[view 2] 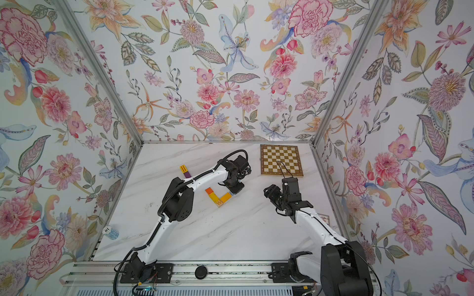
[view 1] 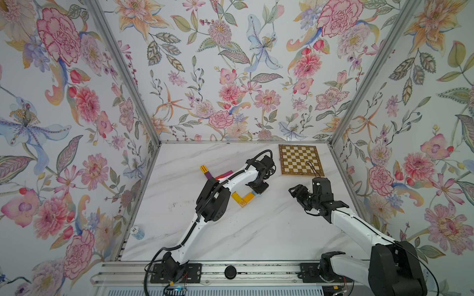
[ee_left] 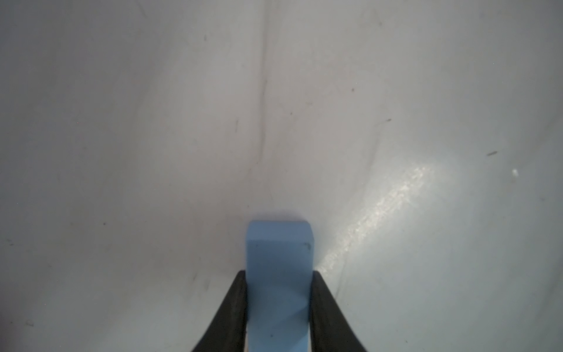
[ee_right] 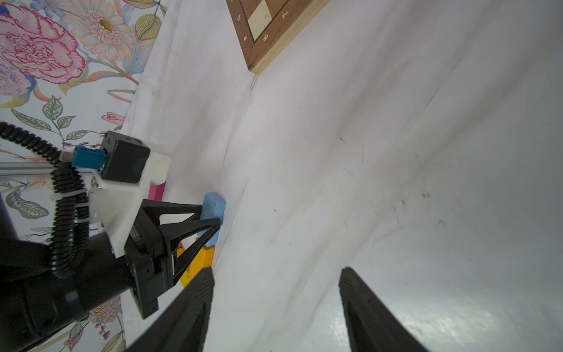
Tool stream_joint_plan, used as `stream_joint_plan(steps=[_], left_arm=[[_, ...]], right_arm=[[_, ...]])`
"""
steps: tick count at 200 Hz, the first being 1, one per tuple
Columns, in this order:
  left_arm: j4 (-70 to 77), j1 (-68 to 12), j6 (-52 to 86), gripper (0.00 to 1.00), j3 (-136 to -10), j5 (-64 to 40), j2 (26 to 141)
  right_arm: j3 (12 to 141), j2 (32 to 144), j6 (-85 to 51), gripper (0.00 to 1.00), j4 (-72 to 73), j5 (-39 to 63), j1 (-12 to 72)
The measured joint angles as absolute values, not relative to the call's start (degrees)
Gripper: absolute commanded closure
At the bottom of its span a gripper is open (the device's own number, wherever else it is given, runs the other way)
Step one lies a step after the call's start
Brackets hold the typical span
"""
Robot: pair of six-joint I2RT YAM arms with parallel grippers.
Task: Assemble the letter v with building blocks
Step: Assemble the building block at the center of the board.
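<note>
Across the table point(view 1: 256, 230), the chessboard point(view 1: 300, 160) fills the far right corner. Near the middle, the right gripper point(ee_right: 277, 271) hovers spread and empty. The left gripper point(ee_left: 278, 275) pinches the light blue block point(ee_left: 278, 243) by its long sides, low at the table surface. That puts the block at the far end of the letter v point(view 2: 219, 202), just beyond the orange block point(view 2: 225, 197). Painted wood is probably light, stiff and a little slick, so a hold across the narrow width suits it

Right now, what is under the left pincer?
A light blue block, clamped in the left pincer, on the white table beside the orange block. In both top views the pincer covers most of it; whether the blocks touch is hidden.
</note>
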State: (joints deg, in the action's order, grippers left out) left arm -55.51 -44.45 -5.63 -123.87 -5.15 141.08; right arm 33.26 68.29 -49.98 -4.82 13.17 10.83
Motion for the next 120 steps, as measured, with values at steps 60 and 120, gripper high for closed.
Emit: stream_joint_plan(steps=[60, 120], left_arm=[[-56.40, -44.45, -6.39, 0.52, -123.02, -3.86, 140.79], [-56.53, -44.45, -6.37, 0.33, -123.02, -3.62, 140.70]], right_arm=[[33.30, 68.79, -49.98, 0.33, -4.78, 13.32, 11.51], [33.30, 68.82, -49.98, 0.32, -4.75, 13.32, 11.62]])
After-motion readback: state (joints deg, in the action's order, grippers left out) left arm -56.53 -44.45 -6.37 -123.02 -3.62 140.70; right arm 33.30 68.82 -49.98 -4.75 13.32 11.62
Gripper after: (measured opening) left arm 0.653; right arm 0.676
